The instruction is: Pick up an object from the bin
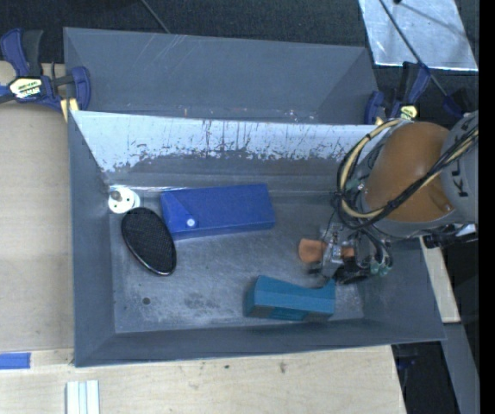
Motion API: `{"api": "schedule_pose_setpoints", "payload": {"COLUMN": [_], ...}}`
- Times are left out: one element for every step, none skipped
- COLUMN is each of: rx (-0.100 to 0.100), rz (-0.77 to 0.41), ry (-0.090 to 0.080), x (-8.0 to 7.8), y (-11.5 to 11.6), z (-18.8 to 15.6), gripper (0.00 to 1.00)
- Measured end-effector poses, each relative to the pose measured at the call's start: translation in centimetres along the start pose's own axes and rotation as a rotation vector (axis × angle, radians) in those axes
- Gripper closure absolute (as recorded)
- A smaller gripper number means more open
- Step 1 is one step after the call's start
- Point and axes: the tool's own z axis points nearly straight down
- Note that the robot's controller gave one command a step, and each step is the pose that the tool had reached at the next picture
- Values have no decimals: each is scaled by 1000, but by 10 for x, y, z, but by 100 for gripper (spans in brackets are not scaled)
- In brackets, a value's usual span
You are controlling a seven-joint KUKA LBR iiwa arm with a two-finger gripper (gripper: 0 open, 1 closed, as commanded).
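Observation:
My gripper (332,257) is low at the right side of the bin floor, under the arm's orange cover. A small orange-brown piece (310,249) lies right at its left side, touching or nearly touching the fingers. Just below the gripper lies a teal rectangular block (289,298) near the front wall. I cannot make out how the fingers stand.
A large blue box (217,210) lies along the back of the floor. A black oval brush (149,241) sits at the left, with a small white round thing (122,200) behind it. The floor's middle is bare grey metal.

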Motion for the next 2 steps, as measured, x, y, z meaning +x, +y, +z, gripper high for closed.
{"api": "schedule_pose_setpoints", "payload": {"rx": [0, 1], "rz": [0, 18], "ry": [0, 3], "x": [0, 12], "y": [0, -4], "z": [0, -210], "gripper": [100, 100]}}
